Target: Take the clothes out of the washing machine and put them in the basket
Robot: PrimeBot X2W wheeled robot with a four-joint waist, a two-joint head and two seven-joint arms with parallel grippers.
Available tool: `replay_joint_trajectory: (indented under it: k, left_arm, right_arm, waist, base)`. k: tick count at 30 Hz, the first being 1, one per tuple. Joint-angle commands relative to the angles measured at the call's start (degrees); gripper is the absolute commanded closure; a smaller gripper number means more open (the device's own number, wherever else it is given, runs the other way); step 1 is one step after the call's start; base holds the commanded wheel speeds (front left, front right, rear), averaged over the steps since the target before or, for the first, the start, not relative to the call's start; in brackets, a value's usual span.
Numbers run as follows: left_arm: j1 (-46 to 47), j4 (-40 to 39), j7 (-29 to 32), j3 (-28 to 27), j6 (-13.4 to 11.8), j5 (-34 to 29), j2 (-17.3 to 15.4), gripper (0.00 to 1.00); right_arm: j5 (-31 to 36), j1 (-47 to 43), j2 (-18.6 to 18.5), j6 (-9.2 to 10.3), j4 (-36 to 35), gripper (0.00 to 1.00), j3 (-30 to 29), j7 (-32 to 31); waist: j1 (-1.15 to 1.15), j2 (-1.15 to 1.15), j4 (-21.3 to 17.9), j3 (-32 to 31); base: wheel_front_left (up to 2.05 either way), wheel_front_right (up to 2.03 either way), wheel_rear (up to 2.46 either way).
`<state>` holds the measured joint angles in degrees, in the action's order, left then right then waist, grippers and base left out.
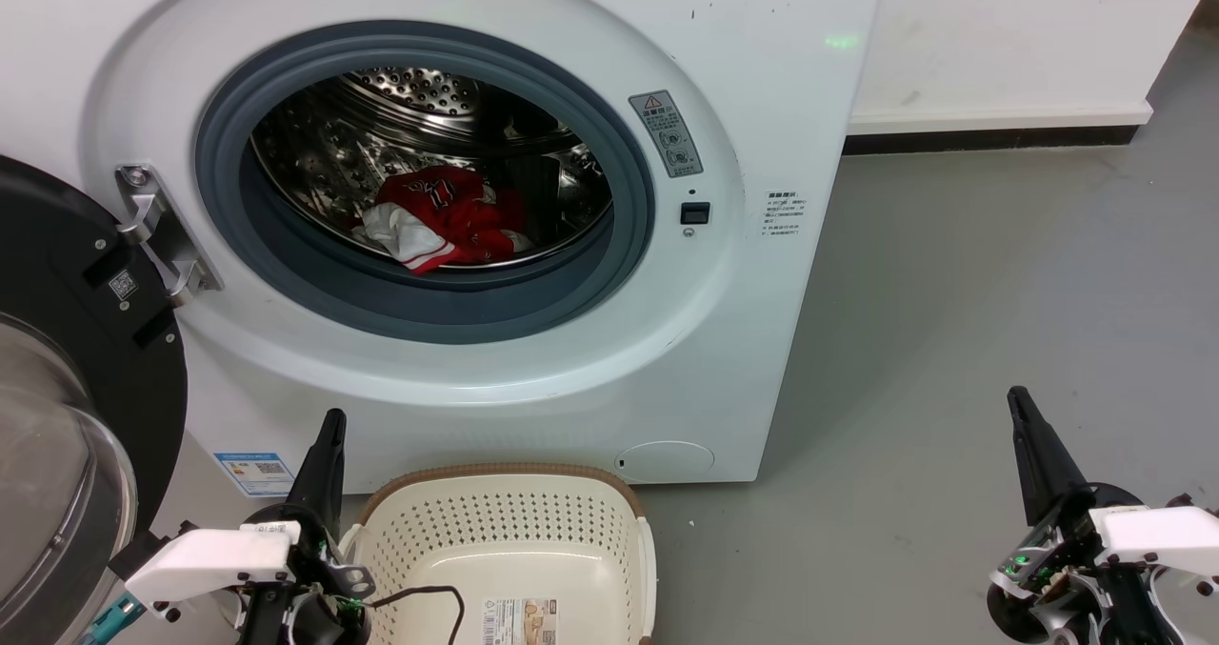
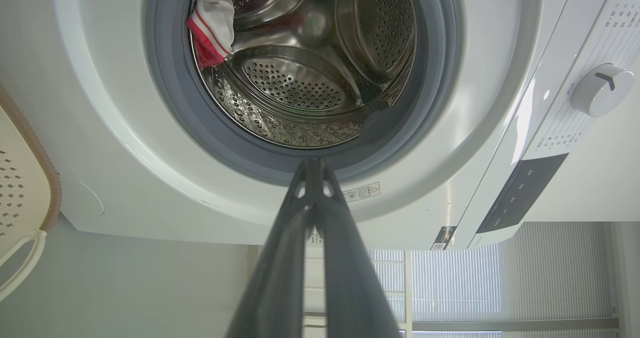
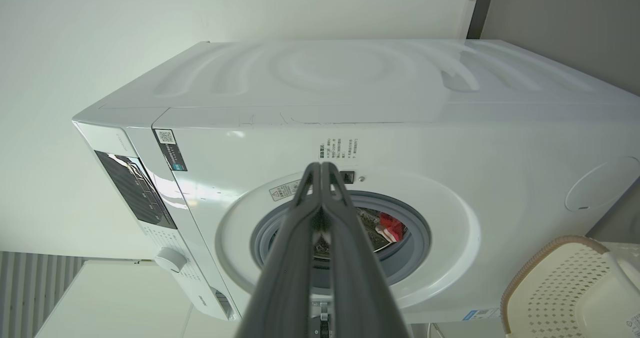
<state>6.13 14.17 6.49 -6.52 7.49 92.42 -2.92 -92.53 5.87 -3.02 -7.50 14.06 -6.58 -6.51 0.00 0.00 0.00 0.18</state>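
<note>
The clothes, a red heap with white trim and partly hidden black lettering, lie at 6 o'clock in the drum of the open washing machine, whose grey warning sticker at 3 o'clock of the porthole carries a triangle and print too small to read. The cream basket, its paper label equally illegible, sits at 6 o'clock in the head view, while the left pincer at 7 o'clock and the right pincer at 4 o'clock are each pressed together, gripping and touching nothing.
</note>
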Motion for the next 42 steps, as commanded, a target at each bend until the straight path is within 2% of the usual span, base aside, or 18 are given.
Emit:
replay_joint_trajectory:
  k: [1, 30, 31, 38, 42]
  left_arm:
    - [0.3, -0.1, 0.2, -0.1, 0.1, 0.0, 0.1, 1.00]
    - [0.3, -0.1, 0.2, -0.1, 0.1, 0.0, 0.1, 1.00]
    - [0.0, 0.0, 0.0, 0.0, 0.0, 0.0, 0.0, 0.00]
    - [0.2, 0.1, -1.7, 2.3, 0.0, -0.5, 0.0, 0.00]
    - [0.5, -1.1, -3.4, 3.3, 0.0, -2.5, 0.0, 0.00]
  right_arm:
    - [0.3, 0.8, 0.2, 0.02, 0.1, 1.00, 0.0, 0.0]
    - [0.3, 0.8, 0.2, 0.02, 0.1, 1.00, 0.0, 0.0]
    - [0.0, 0.0, 0.0, 0.00, 0.0, 0.00, 0.0, 0.0]
    - [0.7, -0.9, 0.0, 0.00, -0.6, 0.00, 1.1, 1.7]
    - [3.3, -1.6, 0.0, 0.00, -1.5, 0.00, 1.5, 3.4]
  waist:
    - [0.00, 0.00, 0.0, 0.0]
    - [0.00, 0.00, 0.0, 0.0]
    - [0.00, 0.00, 0.0, 0.0]
    - [0.00, 0.00, 0.0, 0.0]
    - [0.00, 0.00, 0.1, 0.1]
  base:
    - [0.00, 0.00, 0.00]
    - [0.00, 0.00, 0.00]
    - [0.00, 0.00, 0.00]
    - [0.00, 0.00, 0.00]
    - [0.00, 0.00, 0.00]
